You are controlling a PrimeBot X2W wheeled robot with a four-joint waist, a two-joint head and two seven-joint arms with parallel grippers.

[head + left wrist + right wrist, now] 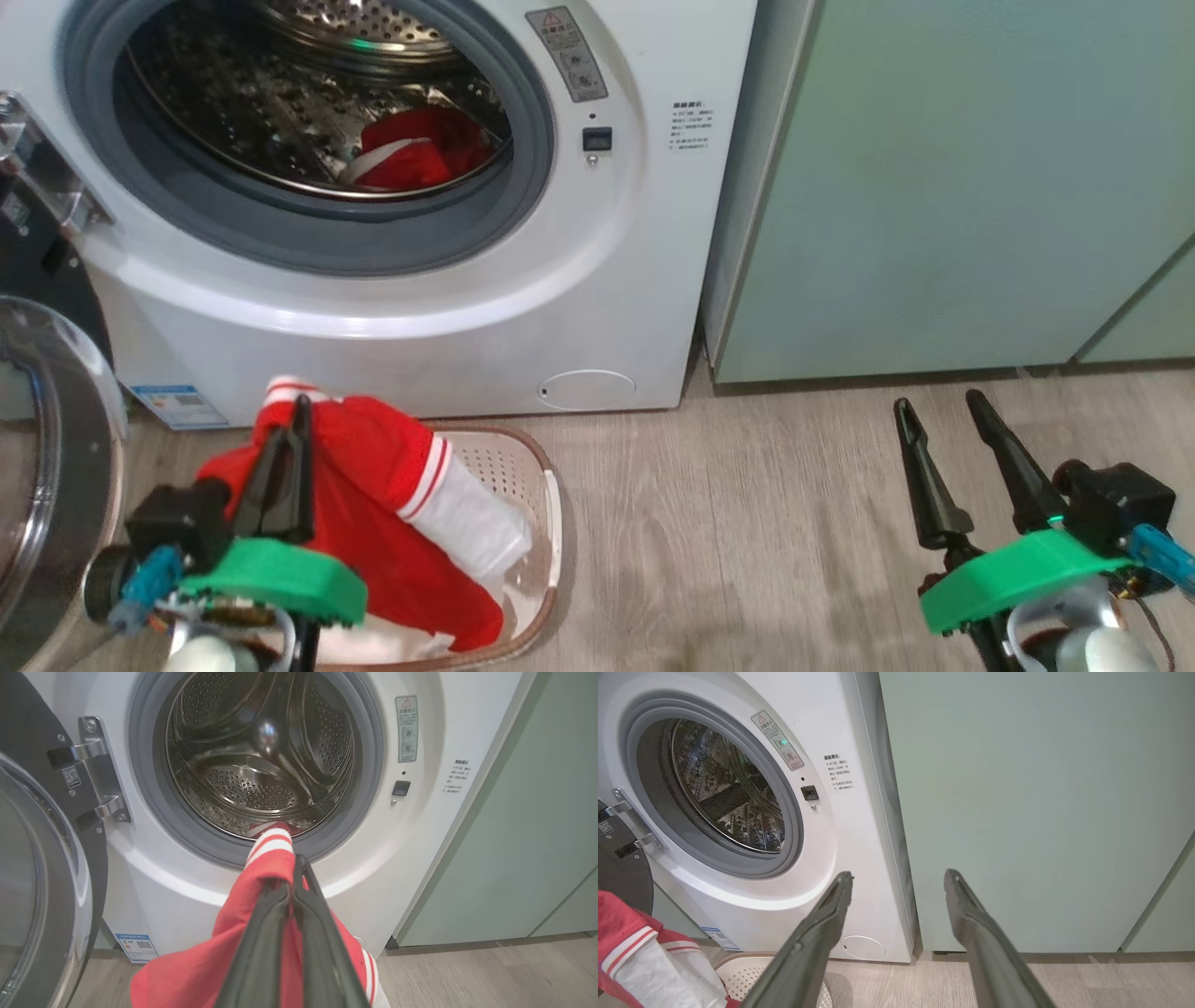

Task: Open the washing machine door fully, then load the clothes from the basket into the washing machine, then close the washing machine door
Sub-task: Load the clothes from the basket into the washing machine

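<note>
The washing machine [597,280] stands ahead with its door [65,439] swung open to the left. A red piece of clothes [420,154] lies in the steel drum. My left gripper [300,411] is shut on another red garment with white stripes [373,467], held up over the cream basket [553,485] on the floor. In the left wrist view the gripper [292,872] pinches the garment [261,868] in front of the drum opening, with the door [46,882] at the left. My right gripper [936,401] is open over the floor at the right, its jaws empty [899,873].
Pale green cabinets [934,187] stand to the right of the machine. A small round white flap [588,389] sits low on the machine front. Wood-look floor [747,523] stretches between the basket and my right gripper.
</note>
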